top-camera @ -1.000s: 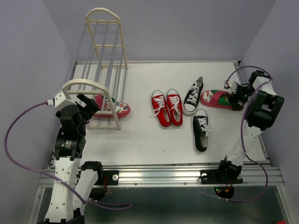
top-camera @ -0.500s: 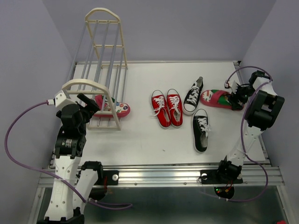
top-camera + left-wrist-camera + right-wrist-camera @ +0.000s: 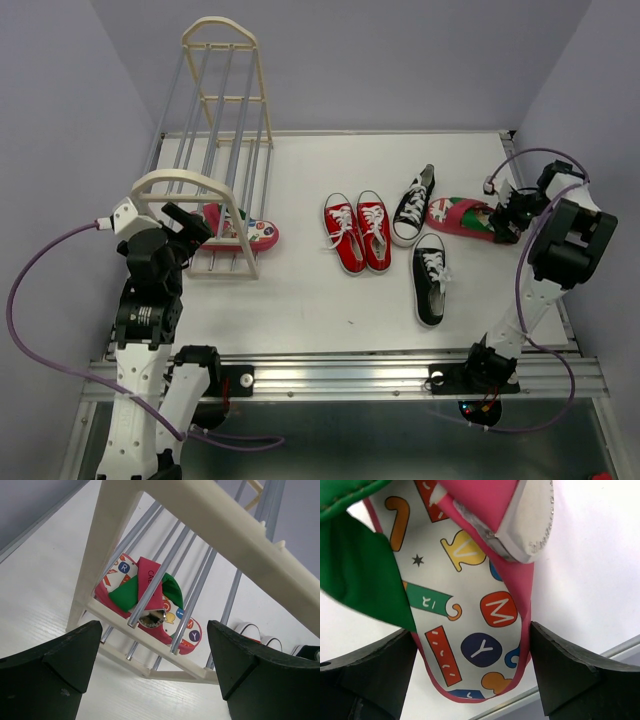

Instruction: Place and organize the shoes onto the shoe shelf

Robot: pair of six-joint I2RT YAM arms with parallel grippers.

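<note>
Light: bright, even, from overhead; white table (image 3: 300, 300) slightly washed out.
Shadows: soft, short.
Glare: mild sheen on shelf rails (image 3: 159, 580).
Focus: flip-flop (image 3: 470, 605) print crisp; dark fingers (image 3: 365, 680) at wrist views' corners sharp too.

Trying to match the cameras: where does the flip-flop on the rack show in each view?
Top view: flip-flop left of centre, on the rack's lowest rails.
Left wrist: centre, behind the rails.
Right wrist: not in it; that is the other flip-flop.
Shared landmark: the rack's cream end frame.
</note>
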